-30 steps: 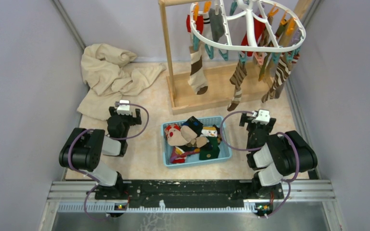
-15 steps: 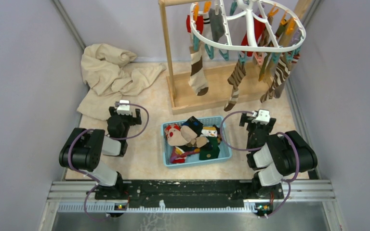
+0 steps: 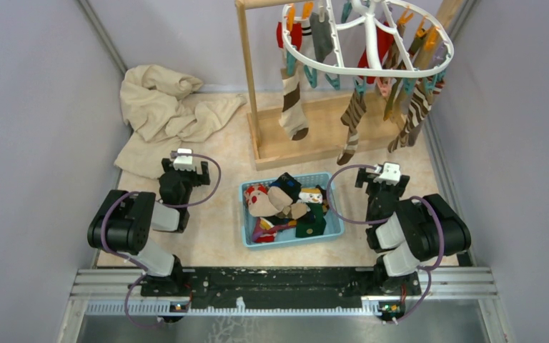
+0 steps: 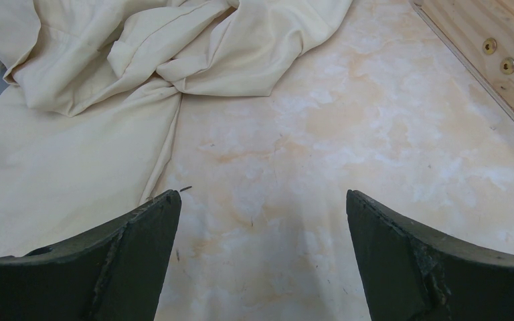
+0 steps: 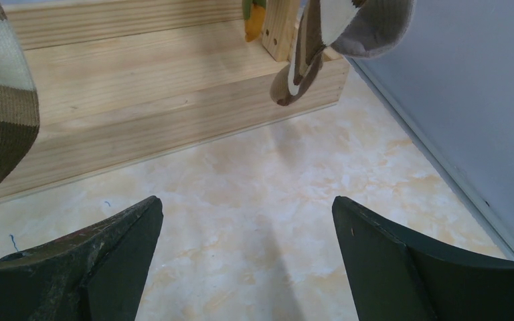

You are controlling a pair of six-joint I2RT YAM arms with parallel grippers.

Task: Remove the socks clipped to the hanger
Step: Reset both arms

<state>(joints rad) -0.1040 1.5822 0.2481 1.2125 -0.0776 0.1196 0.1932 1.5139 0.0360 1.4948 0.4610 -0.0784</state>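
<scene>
The white oval hanger (image 3: 343, 71) hangs from the wooden stand at the back right. Several socks are clipped to it, among them a brown striped sock (image 3: 293, 107), another (image 3: 352, 121) and a red one (image 3: 380, 43). My left gripper (image 3: 184, 166) rests low near the front left, open over bare floor (image 4: 261, 200). On the front right, my right gripper (image 3: 380, 175) is also open and empty (image 5: 247, 200), facing the stand's base. A striped sock (image 5: 0, 107) hangs at that view's left edge and a sock toe (image 5: 301, 67) dangles ahead.
A blue basket (image 3: 246, 214) between the arms holds several loose socks (image 3: 286, 207). A crumpled beige cloth (image 3: 164, 107) (image 4: 107, 67) lies back left. The stand's post (image 3: 246, 71) rises from a wooden base (image 3: 314, 139) (image 5: 140, 87). Grey walls close both sides.
The hanging striped socks sway slightly. Neither arm has moved and both grippers stay open.
</scene>
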